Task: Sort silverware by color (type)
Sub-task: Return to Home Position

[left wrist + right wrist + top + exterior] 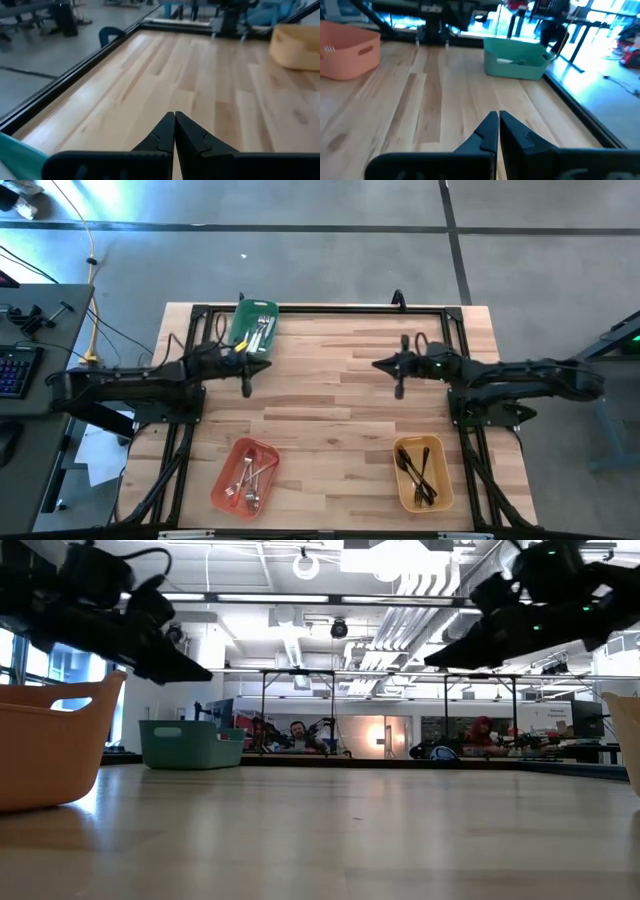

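The silverware lies in three bins. White and silver pieces [262, 330] lie in the green bin [240, 332] at the far left. Silver pieces with reddish handles [250, 478] lie in the orange-red bin [228, 480] at the near left. Black pieces [418, 473] lie in the yellow bin [440, 480] at the near right. My left gripper [270, 366] hangs shut above the bare wood, just near of the green bin, pointing toward the table's right. My right gripper [376, 364] hangs shut above the table's middle right, pointing left. Each wrist view shows its own fingertips together, the left gripper [174, 116] and the right gripper [498, 115], with nothing between them.
A black frame rail [330, 308] runs along the table's far edge and sides. Bare wood [325, 410] lies between the two grippers and between the near bins. A desk with a keyboard [12, 370] stands left of the table. People sit far off in the room [297, 732].
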Available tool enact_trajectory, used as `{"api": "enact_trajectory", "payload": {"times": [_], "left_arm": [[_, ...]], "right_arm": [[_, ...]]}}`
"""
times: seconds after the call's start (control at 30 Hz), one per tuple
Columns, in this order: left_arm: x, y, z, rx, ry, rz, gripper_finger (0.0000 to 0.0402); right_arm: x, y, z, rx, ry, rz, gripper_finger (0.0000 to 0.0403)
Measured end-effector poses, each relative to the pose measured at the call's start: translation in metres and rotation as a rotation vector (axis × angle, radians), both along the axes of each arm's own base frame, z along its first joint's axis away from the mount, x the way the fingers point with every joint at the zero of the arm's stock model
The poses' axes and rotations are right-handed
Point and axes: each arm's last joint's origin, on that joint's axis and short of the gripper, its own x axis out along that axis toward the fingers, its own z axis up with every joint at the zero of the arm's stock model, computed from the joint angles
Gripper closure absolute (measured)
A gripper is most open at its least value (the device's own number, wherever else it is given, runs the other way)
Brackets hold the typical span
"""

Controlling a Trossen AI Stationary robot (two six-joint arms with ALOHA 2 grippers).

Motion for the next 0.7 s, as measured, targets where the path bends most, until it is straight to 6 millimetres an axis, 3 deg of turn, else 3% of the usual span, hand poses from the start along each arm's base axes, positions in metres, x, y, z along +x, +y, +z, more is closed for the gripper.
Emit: {"api": "enact_trajectory", "payload": {"times": [0.3, 0.7], "left_arm": [[-0.021, -0.021, -0.008, 0.004, -0.128, -0.081, 0.0401], [-0.037, -0.033, -0.004, 0.012, -0.198, -0.200, 0.0401]], "right_arm": [[-0.043, 0.008, -0.016, -0.036, -0.079, -0.131, 0.0403], [-0.069, 0.016, -0.024, -0.002, -0.148, -0.158, 0.0403]]}}
